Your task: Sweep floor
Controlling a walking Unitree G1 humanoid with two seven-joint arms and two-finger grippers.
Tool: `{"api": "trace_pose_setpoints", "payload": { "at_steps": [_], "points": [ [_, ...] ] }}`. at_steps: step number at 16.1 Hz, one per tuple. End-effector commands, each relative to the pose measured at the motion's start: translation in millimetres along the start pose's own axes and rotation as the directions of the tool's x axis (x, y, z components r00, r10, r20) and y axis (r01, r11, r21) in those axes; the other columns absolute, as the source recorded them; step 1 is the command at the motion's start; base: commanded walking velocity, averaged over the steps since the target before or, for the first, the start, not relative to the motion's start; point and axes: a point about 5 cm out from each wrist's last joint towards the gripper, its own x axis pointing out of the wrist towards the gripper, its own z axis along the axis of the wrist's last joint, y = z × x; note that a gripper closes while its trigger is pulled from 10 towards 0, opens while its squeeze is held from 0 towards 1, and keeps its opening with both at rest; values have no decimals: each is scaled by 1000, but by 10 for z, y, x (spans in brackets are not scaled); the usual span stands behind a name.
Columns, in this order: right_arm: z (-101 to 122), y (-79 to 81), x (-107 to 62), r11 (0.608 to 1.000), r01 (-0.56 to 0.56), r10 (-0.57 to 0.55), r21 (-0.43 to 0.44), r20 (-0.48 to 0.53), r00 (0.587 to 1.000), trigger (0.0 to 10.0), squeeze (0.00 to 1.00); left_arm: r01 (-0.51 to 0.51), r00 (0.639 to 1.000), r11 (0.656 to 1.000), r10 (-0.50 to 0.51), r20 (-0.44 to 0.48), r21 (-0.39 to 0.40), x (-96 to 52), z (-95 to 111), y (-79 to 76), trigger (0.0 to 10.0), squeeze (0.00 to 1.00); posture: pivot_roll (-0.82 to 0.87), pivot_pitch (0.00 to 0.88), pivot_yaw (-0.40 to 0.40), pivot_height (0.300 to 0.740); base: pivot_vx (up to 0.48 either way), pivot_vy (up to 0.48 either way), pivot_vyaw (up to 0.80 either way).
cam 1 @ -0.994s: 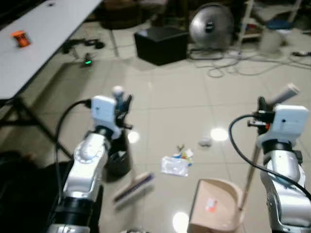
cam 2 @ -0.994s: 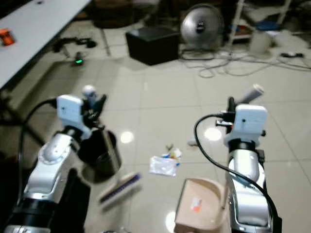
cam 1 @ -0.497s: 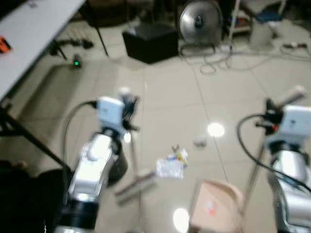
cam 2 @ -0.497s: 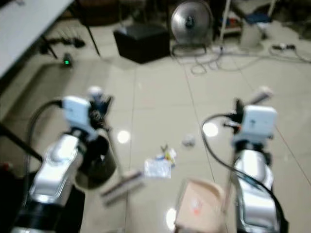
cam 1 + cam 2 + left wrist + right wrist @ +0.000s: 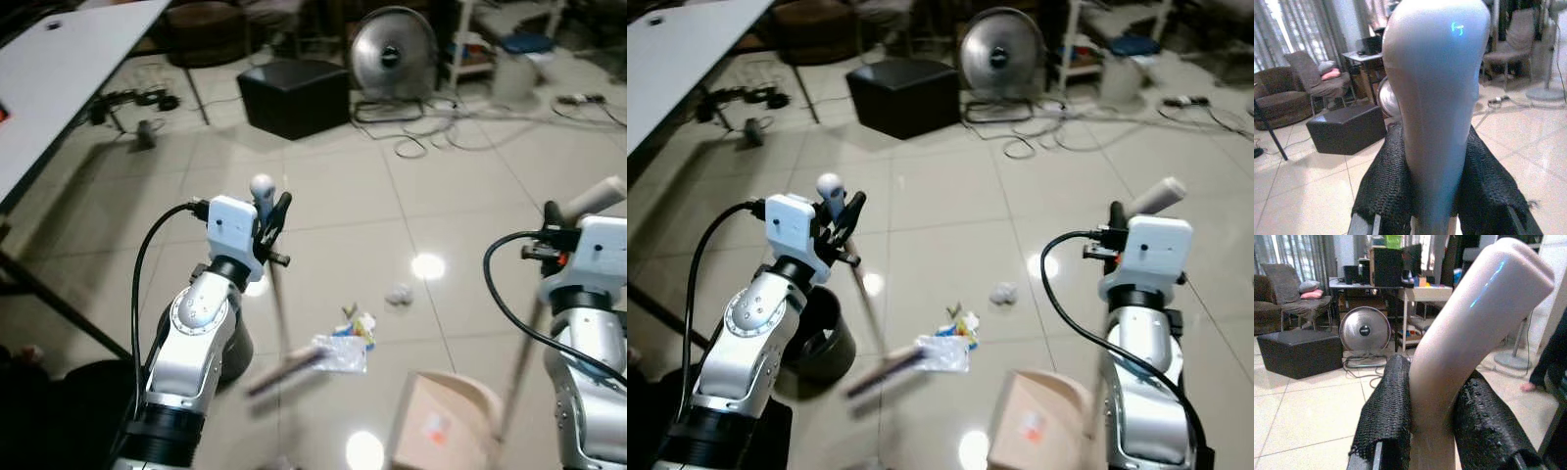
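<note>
The left gripper (image 5: 269,211) is clamped on the rounded white top of the broom handle (image 5: 1437,98), its mesh-covered pads (image 5: 1386,191) pressed against both sides, which keeps the long shaft steady for pushing. The shaft slants down to the broom head (image 5: 284,369), blurred low on the floor, lying just beside the litter. The right gripper (image 5: 563,230) is closed on the bent, glossy beige grip of the dustpan handle (image 5: 1469,333), holding the thin pole upright so the tan dustpan (image 5: 436,431) sits on the tiles with its mouth towards the rubbish, probably ready to receive it. The litter is a clear crinkled plastic wrapper (image 5: 341,354), small colourful scraps (image 5: 361,323) and a crumpled paper ball (image 5: 398,293), near the pan but not in it. A dark round bin (image 5: 818,338) stands behind the left arm. The floor (image 5: 333,206) is glossy pale tile.
</note>
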Motion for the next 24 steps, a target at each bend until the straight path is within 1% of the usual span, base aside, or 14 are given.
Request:
{"api": "trace_pose_setpoints", "payload": {
  "at_steps": [1,22,23,24],
  "points": [
    [68,93,8,999,-28,27,29,29,999,10000,0,-35,999,999,34,27,40,-11,70,116,10000,0,19,60,103,740,341,0,0],
    [49,108,-13,999,-32,32,27,26,999,10000,0,-30,999,999,30,23,36,-9,51,120,10000,0,19,65,111,740,347,0,0],
    [40,121,-7,999,-39,38,19,22,999,10000,0,-31,999,999,30,22,35,-8,48,122,10000,0,20,68,115,740,345,0,0],
    [-6,161,18,998,-65,65,-28,-2,998,10000,0,-32,999,999,32,19,33,-7,41,123,10000,0,20,68,115,740,352,0,0]
  ]
}}
